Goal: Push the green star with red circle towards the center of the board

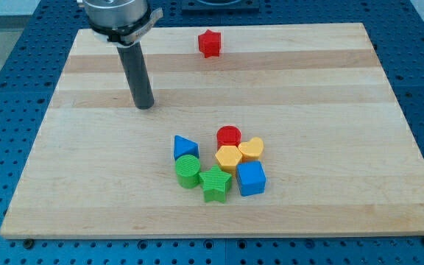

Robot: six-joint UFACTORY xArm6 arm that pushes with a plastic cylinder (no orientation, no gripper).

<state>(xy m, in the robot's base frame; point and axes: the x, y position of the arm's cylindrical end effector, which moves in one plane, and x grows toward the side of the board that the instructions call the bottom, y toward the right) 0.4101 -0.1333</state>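
— Item one, the rod?
— Tip [145, 106] rests on the board [330, 88] in the upper left of the frame, touching nothing, well apart from every block. No pincer on this rig, so there is no released or clenched state to report.

— Item two, the task's pieces?
— Green star [216, 184], lower centre, at the cluster's bottom edge. Red circle [229, 136] at the cluster's top. Between them: yellow hexagon [229, 157], with yellow heart [252, 149] just beside it.

— Remaining stock?
— Blue triangle [185, 147], green cylinder [188, 171], blue cube [251, 178], all packed tight. Red star [210, 43], alone near the top edge.

— Hazards?
— Likely these: any shove on the green star carries neighbours along, since they touch or nearly touch. An off-centre contact may spin the star aside. Reaching its lower side risks clipping the green cylinder on the way.
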